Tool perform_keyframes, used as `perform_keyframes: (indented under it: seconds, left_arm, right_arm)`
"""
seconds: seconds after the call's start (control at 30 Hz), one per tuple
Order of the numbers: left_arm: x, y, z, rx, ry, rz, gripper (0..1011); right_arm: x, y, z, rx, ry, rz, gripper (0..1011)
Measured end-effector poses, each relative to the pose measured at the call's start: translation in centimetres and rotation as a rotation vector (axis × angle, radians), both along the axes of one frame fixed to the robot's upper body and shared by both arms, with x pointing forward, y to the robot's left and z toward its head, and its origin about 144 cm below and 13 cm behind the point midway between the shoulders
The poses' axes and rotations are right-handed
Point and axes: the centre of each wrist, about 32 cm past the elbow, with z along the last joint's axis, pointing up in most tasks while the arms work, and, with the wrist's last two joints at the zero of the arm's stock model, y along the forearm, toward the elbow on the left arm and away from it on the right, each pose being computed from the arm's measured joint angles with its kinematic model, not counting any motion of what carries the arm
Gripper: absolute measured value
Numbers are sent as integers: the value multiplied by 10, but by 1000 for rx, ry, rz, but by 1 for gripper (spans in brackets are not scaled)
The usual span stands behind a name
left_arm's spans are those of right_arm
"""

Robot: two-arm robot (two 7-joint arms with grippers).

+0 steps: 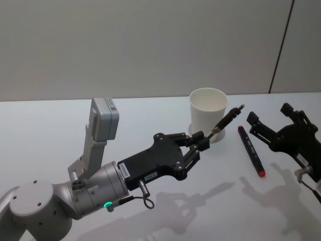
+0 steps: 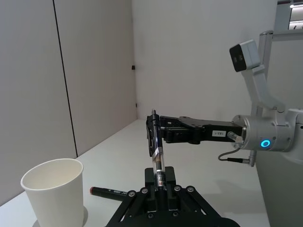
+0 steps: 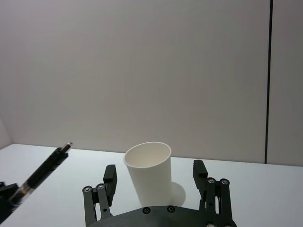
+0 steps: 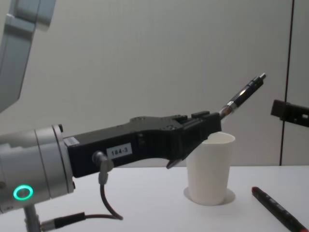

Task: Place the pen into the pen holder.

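Between left gripper (image 1: 200,140) fingers: pen (image 1: 226,120), pinched at lower end, jaws closed on it. Pen tilted, free end up and away from robot, raised off table (image 1: 75,125), just right of pen holder (image 1: 203,120), outside rim. Holder upright on table. Red-capped black marker (image 1: 251,150) flat on table, right of holder. Right gripper (image 1: 268,114) past marker, jaws wide apart, holding nothing.

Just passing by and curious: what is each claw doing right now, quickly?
Left gripper: shut on the pen, near the pen holder.
Right gripper: open, holding nothing.
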Motion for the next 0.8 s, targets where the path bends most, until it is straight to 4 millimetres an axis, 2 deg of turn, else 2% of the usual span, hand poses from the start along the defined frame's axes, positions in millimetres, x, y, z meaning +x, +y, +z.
perform_keyframes:
  seconds: [0.33, 0.8]
  left_arm:
    - [0, 0, 0, -1, -1, -2, 124]
    - [0, 0, 0, -1, -1, -2, 124]
  right_arm:
    - [-17, -10, 8, 81, 51, 73, 1009]
    - [-30, -21, 15, 261, 151, 203, 1009]
